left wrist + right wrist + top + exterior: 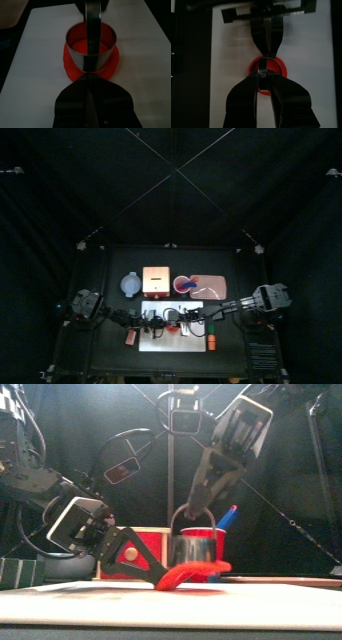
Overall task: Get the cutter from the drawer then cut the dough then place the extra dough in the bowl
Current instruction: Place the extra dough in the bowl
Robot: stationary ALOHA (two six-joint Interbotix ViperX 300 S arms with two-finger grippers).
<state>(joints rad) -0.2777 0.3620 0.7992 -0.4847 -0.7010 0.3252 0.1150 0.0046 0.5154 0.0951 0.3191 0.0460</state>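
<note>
The right pincer (198, 508) was clamped tight on the wire handle of the round metal cutter (201, 546), holding it upright. Its open mouth was down on the red dough (195, 570), its long axis vertical and the handle arching to 12 o'clock in the front view. The right arm came down steeply from about 1 o'clock, wrist bent so the jaws pointed down at a slant. The left pincer (155, 574) lay low, its jaws closed together on the near rim of the dough. That arm slanted in from about 10 o'clock, forearm close to the white cutting board (40, 60).

In the left wrist view the dough showed as a flat disc ringing the cutter's foot, a red margin visible at its sides and near edge. Seen from above, the board lay at the desk's (100, 268) 6 o'clock, with both pincers meeting over its middle. The arms reached in from 9 and 3 o'clock. Toward 12 o'clock stood the blue-grey bowl (130, 283), the wooden box (156, 280) and the pink tray (217, 286), in a row from 9 to 3. A red cup (223, 539) stood just behind the cutter in the front view.
</note>
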